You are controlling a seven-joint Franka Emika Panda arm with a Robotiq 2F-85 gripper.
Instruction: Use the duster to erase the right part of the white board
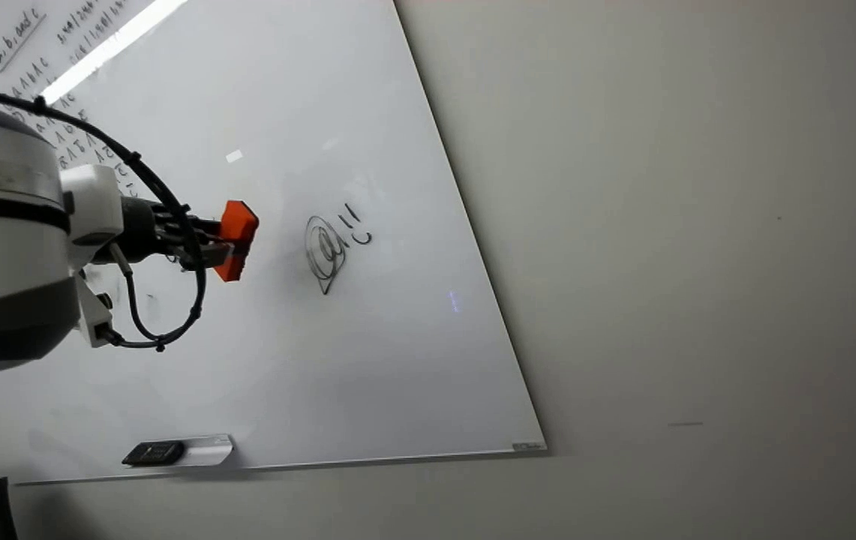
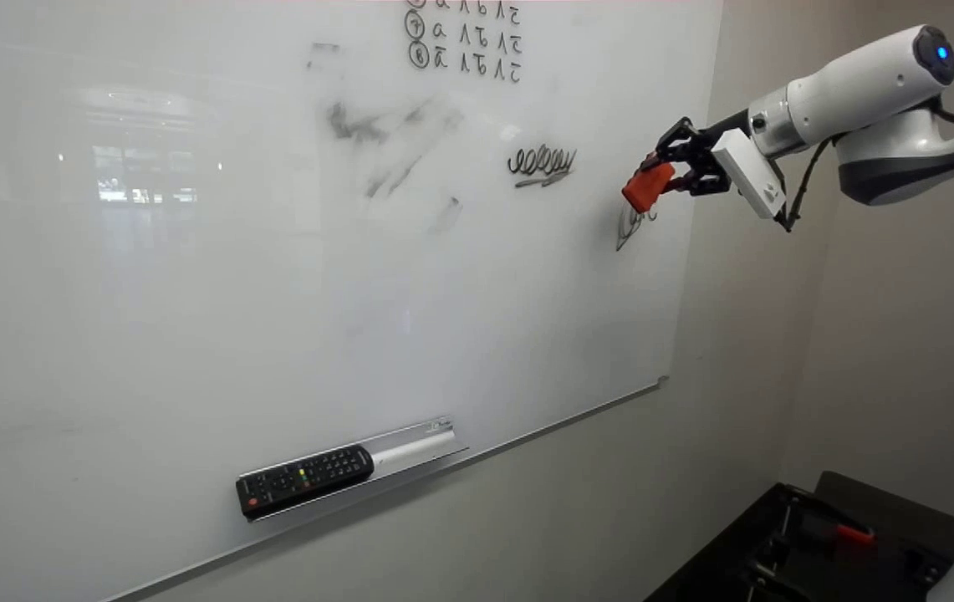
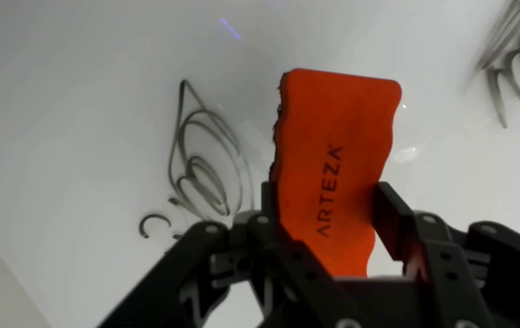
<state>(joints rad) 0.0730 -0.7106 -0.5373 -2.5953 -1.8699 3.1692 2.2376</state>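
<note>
- Orange-red duster first: it's up at the white board, ARTEZA lettering facing the wrist camera, with a dark, ragged strip down its left edge in that view.
- Gripper has it pinched, black fingers pressing in from both long sides, so yeah, it's properly grasping the thing.
- Honestly can't tell from these angles whether the duster touches the board or just sits close to it.
- Swirly doodle sits between the duster and the board's right edge in an exterior view; the wrist view has it just left of the duster, pointy end up.
- Looped scribble is left of the duster in an exterior view, with grey smudges further left.
- Handwriting in black is at the top of the board there, letters plus circled numbers, partly out of view.
- Black remote lies in the little tray along the board's lower edge; you can see it in both exterior views.
- White-and-grey arm reaches in from the right in an exterior view, and a black cable loops near the gripper.
- Plain grey-beige wall takes up everything past the board's right edge in an exterior view.
</note>
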